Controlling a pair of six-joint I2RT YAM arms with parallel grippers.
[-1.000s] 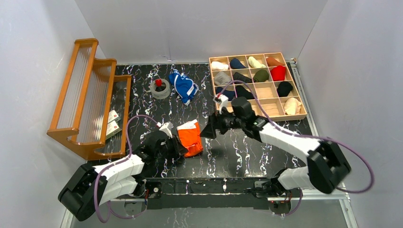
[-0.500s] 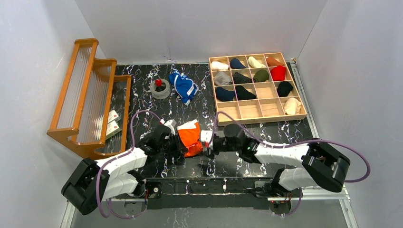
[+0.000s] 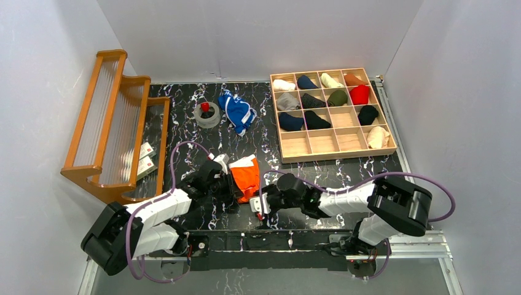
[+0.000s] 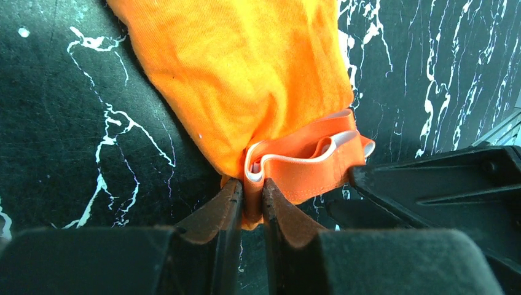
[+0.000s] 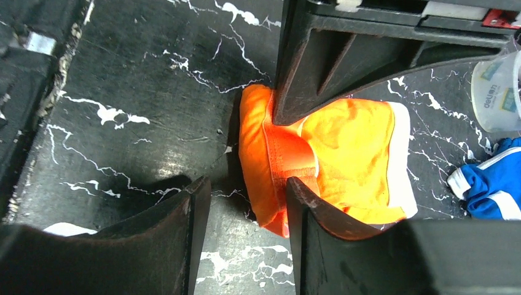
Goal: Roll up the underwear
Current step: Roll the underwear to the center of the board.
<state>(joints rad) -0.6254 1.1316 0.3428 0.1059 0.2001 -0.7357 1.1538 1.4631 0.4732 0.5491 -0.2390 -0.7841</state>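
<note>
The orange underwear [image 3: 246, 176] lies folded on the black marbled table between the two arms. My left gripper [image 4: 252, 198] is shut on a fold of its orange waistband [image 4: 307, 165], seen from above at its left edge [image 3: 232, 184]. My right gripper [image 5: 246, 206] stands open, low over the table at the garment's near end [image 3: 263, 200]. The orange corner [image 5: 276, 212] reaches into the gap beside the right finger [image 5: 301, 206], and bare table shows across the remaining gap. The blue underwear [image 3: 238, 112] lies crumpled farther back, apart from both grippers.
A wooden compartment tray [image 3: 335, 144] holding several rolled garments sits at the back right. A wooden rack [image 3: 113, 123] stands along the left. A grey ring with a red piece [image 3: 207, 114] lies beside the blue underwear. The table's near edge runs just in front of the grippers.
My right arm has swung from beside the tray down and left to the orange underwear's near end, its jaws narrowing. The left gripper has kept its hold on the waistband.
</note>
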